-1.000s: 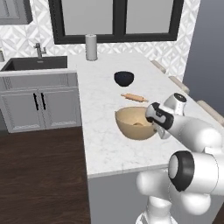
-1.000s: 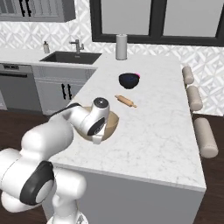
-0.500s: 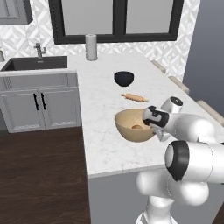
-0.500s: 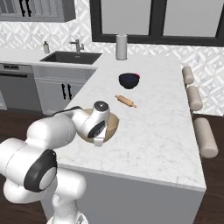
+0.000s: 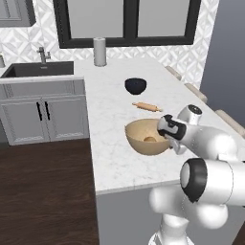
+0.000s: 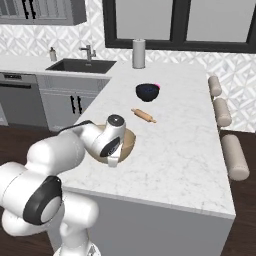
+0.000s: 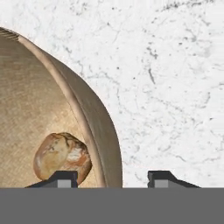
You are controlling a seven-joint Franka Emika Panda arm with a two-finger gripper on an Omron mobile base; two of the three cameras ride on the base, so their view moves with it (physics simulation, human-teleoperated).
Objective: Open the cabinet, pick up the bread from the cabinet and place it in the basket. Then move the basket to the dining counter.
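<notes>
The basket [image 5: 143, 139], a wide tan bowl, stands on the white marble dining counter [image 5: 115, 158] near its front edge. The bread [image 5: 150, 139], a small golden-brown roll, lies inside it. My gripper [image 5: 173, 142] is at the basket's right rim, pointing down. In the hand view the gripper [image 7: 113, 177] is open and straddles the basket rim [image 7: 89, 116], one tip inside by the bread [image 7: 62, 156], the other over the bare dining counter [image 7: 166, 87]. From the right base view the gripper [image 6: 114, 159] covers part of the basket [image 6: 129, 142]. The cabinet is out of view.
A wooden rolling pin [image 5: 147, 106] and a small black bowl [image 5: 136, 85] lie further back on the counter. A paper towel roll [image 5: 99, 51] stands by the window. The sink [image 5: 38, 70] is at the left. Padded stools [image 6: 235, 157] line the counter's right side.
The hand has sunk slightly toward the basket's rim. The basket and the bread have come down slightly, onto the counter.
</notes>
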